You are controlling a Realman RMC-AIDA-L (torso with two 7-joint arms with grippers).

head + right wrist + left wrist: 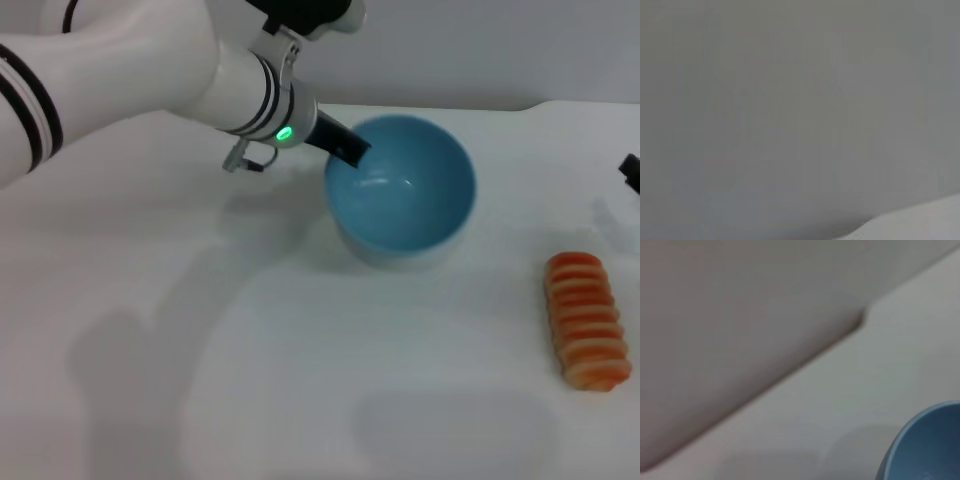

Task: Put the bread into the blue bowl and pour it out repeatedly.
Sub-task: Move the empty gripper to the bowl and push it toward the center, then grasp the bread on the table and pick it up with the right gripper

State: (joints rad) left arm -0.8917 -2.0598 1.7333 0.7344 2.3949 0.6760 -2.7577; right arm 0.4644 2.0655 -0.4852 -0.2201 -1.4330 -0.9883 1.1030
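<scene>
The blue bowl [400,190] stands empty on the white table, a little right of centre toward the back. My left gripper [345,146] is at its left rim, one black finger reaching over the rim to the inside, shut on the rim. Part of the bowl also shows in the left wrist view [932,447]. The bread [586,320], an orange-brown ridged loaf, lies on the table at the front right, apart from the bowl. Only a black tip of my right gripper [630,172] shows at the right edge, behind the bread.
The white table [250,380] spreads across the view, with its back edge [540,103] and a notch behind the bowl. The left arm [130,70] reaches in from the upper left. The right wrist view shows mostly a grey wall, with a sliver of the white table at the lower right.
</scene>
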